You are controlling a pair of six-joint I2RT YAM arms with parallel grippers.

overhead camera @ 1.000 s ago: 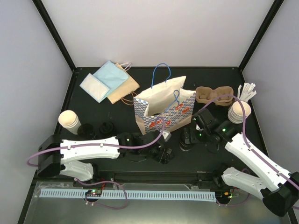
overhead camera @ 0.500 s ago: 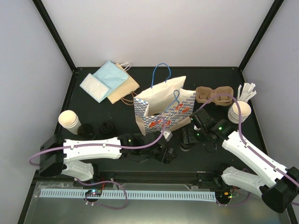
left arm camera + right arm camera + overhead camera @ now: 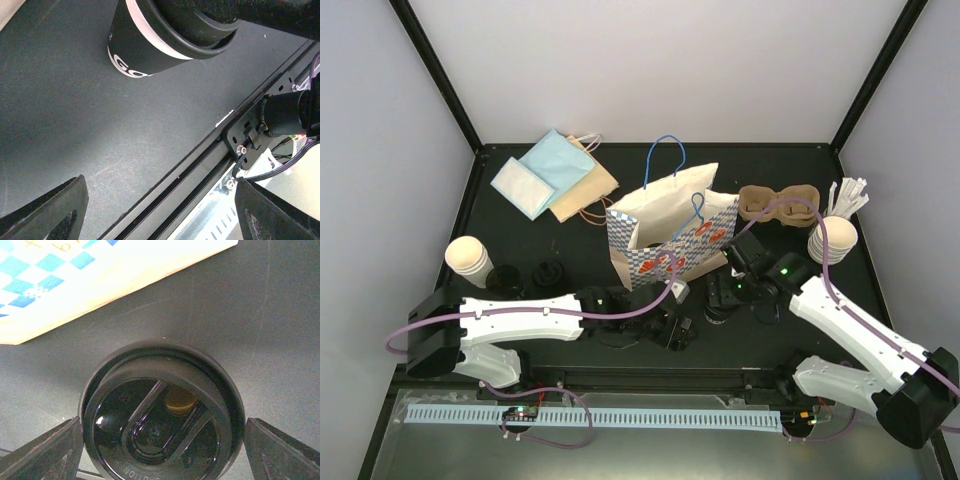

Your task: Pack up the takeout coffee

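Black table [image 3: 560, 245] is carrying everything. Checked bag [image 3: 670, 235] is standing open mid-table, blue handles sticking up. Pulp tray [image 3: 777, 203] is lying at the back, just right of the bag, with a purple cable crossing over it. White cups are sitting in two stacks: left stack [image 3: 468, 257] near the left edge, right stack [image 3: 831, 241] in front of the tray's right end.

Black cup [image 3: 718, 303] is standing upright just in front of the bag's right corner, apart from the tray. Right gripper [image 3: 725, 290] is hanging directly over it. In the wrist view its fingers [image 3: 50, 450] are spreading wide on both sides of the lid [image 3: 160, 425], tips right at the rim; cannot tell if they are pressing.

Left gripper [image 3: 672, 330] is sitting low, left of the black cup, by the front rail. Its jaws are gaping wide with only bare table between them, and the cup is showing ahead, not touching.

Loose lids [image 3: 545, 275] are lying right of the left stack. White sticks [image 3: 850, 195] are leaning at the far right, behind the right stack.
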